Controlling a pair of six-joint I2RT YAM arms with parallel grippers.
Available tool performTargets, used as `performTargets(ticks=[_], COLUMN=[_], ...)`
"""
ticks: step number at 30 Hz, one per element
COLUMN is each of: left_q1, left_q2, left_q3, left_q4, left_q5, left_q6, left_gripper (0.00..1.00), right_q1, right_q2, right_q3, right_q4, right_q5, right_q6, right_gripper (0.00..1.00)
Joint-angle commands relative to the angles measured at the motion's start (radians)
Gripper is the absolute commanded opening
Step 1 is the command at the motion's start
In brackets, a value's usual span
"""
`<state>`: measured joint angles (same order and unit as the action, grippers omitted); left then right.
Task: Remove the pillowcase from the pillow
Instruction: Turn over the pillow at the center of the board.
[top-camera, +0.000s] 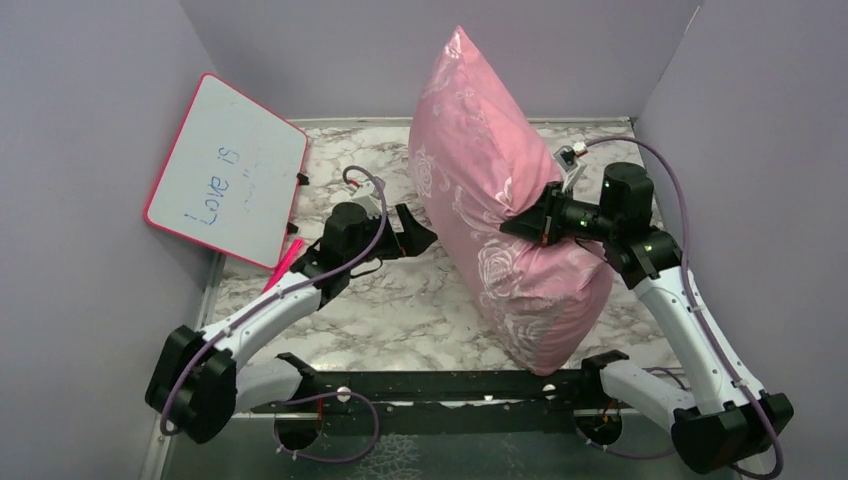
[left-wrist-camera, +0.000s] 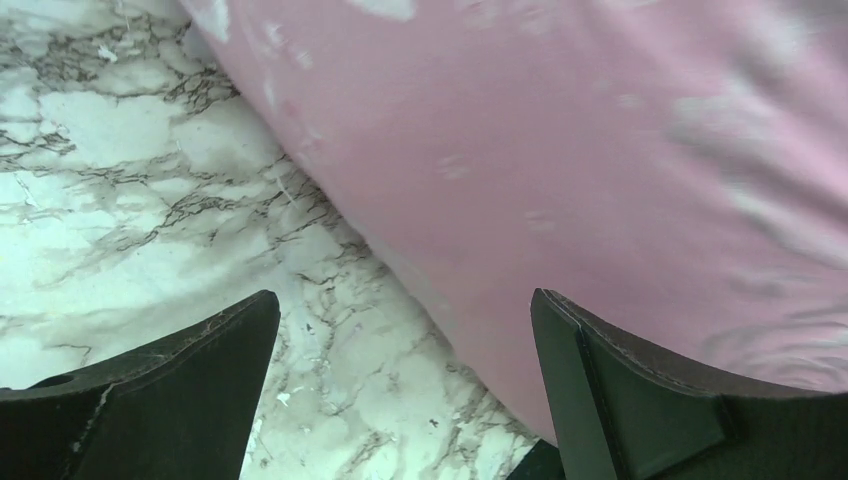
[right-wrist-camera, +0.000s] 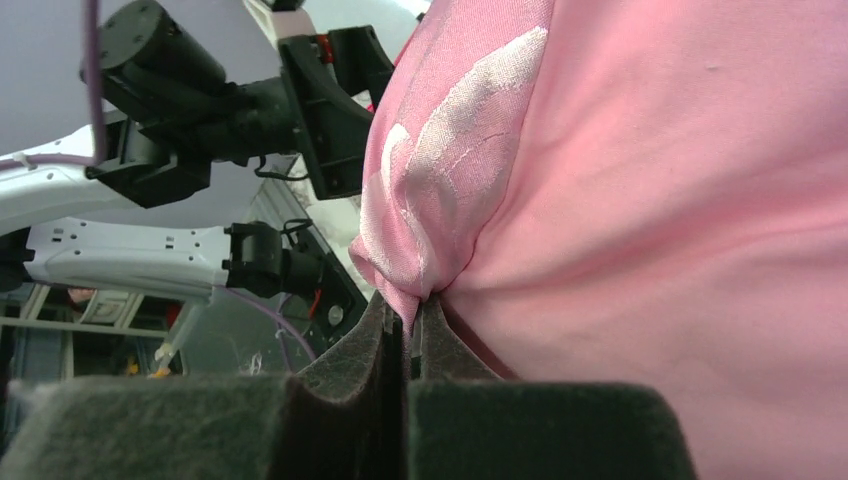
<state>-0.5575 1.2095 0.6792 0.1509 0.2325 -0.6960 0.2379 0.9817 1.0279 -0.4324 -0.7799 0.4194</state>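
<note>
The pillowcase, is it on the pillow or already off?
On. The pillowcase stands plump, pink on every visible side, no white showing except its rose pattern. The right gripper pinches its fabric.

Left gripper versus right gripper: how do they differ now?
The left gripper is open and empty; the right gripper is shut on a pinch of the pillowcase. The left gripper sits left of the pillowcase, the right gripper on its right. Both point toward it.
</note>
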Motion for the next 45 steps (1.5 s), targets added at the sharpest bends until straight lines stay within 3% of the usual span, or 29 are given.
performTargets(ticks=[1,8,12,16,20,27,31,33,37,39,45], left_q1=[0.002,0.005,0.005,0.005,0.005,0.005,0.005,0.005,0.005,0.005,0.005], left_q2=[-0.152,-0.403,-0.490,-0.568,-0.637,-0.647,-0.634,-0.618,-0.584,-0.564,-0.484], left_q3=[-0.025,0.026,0.062,0.038,-0.006,-0.003,0.007,0.015,0.015,0.005,-0.050], left_q4=[-0.069,-0.302,-0.421,-0.476,-0.492,-0.491,-0.465,-0.450,-0.432,-0.424,-0.431], left_q5=[-0.084,-0.332,-0.428,-0.508,-0.554,-0.528,-0.484,-0.452,-0.397,-0.363,-0.309], left_q6=[-0.024,0.011,0.007,-0.032,-0.081,-0.053,-0.042,-0.033,-0.027,-0.019,-0.059], left_gripper=[0.98,0.99,0.99,0.99,0.99,0.99,0.99,0.99,0.99,0.99,0.99], right_q1=[0.139,0.429,0.570,0.696,0.704,0.704,0.704,0.704,0.704,0.704,0.704], right_q2=[0.045,0.208,0.308,0.304,0.197,0.007,-0.060,-0.082,-0.076,-0.050,0.094], right_q3=[0.043,0.072,0.125,0.203,0.229,0.216,0.182,0.159,0.097,0.048,-0.156], right_q4=[0.034,0.013,0.051,0.142,0.163,0.037,0.012,-0.020,-0.167,-0.209,-0.204], right_q5=[0.060,0.281,0.248,0.209,0.229,0.594,0.699,0.837,1.168,1.169,0.899], right_q6=[0.046,0.029,0.004,-0.017,-0.031,-0.083,-0.089,-0.077,0.002,0.008,0.103], right_gripper=[0.01,0.04,0.32,0.49,0.61,0.73,0.74,0.76,0.89,0.93,0.93])
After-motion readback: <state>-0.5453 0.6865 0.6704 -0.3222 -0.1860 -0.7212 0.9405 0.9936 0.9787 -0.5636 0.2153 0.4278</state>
